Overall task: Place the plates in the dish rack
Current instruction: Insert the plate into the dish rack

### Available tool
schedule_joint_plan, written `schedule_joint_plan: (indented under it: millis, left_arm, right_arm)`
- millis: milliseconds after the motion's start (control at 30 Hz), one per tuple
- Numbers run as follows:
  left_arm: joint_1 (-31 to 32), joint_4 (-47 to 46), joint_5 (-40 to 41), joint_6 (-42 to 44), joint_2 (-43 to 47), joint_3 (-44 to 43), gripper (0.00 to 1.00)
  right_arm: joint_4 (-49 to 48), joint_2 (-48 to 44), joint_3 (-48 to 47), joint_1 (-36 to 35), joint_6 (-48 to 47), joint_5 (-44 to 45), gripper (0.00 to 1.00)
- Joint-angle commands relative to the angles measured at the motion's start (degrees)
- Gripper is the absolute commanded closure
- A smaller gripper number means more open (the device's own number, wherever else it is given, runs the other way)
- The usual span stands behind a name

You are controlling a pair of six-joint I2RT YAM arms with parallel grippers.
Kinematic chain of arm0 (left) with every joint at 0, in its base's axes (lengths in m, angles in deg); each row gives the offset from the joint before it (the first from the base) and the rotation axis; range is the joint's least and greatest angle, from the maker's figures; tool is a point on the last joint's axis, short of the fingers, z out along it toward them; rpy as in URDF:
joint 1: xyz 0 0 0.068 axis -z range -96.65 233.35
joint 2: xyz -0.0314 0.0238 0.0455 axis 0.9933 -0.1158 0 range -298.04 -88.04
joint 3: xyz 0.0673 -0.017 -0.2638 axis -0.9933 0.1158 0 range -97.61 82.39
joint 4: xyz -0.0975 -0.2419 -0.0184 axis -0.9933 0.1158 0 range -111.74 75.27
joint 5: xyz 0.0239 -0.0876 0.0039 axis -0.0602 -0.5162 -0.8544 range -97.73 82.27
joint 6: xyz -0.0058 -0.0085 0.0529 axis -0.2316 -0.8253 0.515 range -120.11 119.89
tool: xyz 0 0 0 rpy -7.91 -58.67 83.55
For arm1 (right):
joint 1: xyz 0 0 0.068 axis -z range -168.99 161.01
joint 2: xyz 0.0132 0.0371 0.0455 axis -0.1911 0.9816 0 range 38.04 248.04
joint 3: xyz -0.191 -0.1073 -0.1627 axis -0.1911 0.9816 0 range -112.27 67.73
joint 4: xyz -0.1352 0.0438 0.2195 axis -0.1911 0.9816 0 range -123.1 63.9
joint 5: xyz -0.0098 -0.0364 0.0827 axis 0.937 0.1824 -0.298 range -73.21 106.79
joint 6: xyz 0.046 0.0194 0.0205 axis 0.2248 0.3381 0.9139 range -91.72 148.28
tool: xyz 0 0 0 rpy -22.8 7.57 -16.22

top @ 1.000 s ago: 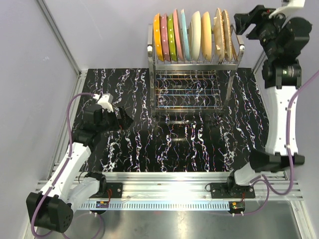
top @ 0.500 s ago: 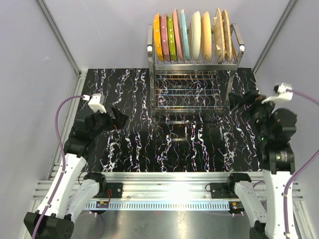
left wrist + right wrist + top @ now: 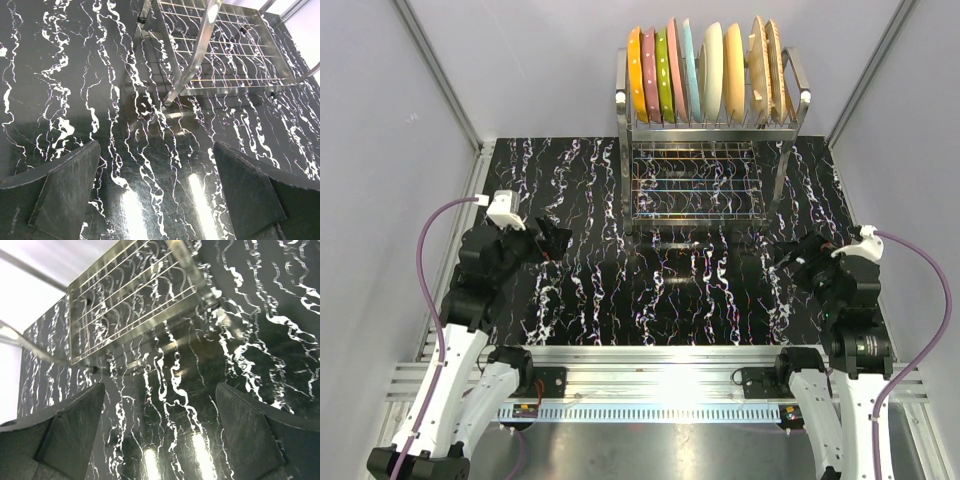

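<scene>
A glossy black tabletop with white marble veining (image 3: pixel 580 290) reflects overhead light. Plain pale lilac-grey walls (image 3: pixel 520 70) enclose it. Aluminium rails (image 3: pixel 660 385) edge the near side.

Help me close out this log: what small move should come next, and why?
Probably just park both arms: the plates stand upright in the upper tier of the dish rack, and the left tool and right tool are open and empty.

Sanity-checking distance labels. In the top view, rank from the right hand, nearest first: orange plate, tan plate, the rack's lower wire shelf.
1. Lower wire shelf: up and left of the right hand, at table level.
2. Tan plate: right end of the upper row.
3. Orange plate: left end of that row, farthest.
</scene>
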Motion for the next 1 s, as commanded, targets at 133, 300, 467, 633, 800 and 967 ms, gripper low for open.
schedule_joint_plan:
  millis: [133,300,467,633,800,967]
  left_arm:
    - [-0.22,-1.80,4.04,1.47,0.45,0.25,0.01]
    - [-0.22,-1.53,5.09,1.83,0.89,0.25,0.01]
    - [-0.22,-1.71,5.44,1.83,0.54,0.60,0.01]
    - [-0.22,-1.79,5.97,1.91,0.36,0.60,0.01]
    - [-0.22,-2.14,6.85,1.83,1.33,1.04,0.01]
    - [-0.22,-2.23,7.46,1.83,1.77,1.04,0.01]
  right_arm:
    - [3.67,1.59,-2.82,-0.25,4.41,9.40,0.00]
    - [4.73,4.76,-3.53,-0.25,5.39,10.91,0.00]
    - [1.22,3.00,-1.07,-0.25,5.91,10.99,0.00]
    - [0.25,1.24,0.34,-0.25,6.70,10.99,0.00]
    - [-0.01,2.03,-0.01,-0.25,6.52,10.90,0.00]
    - [0.77,2.91,-0.89,-0.25,7.04,11.59,0.00]
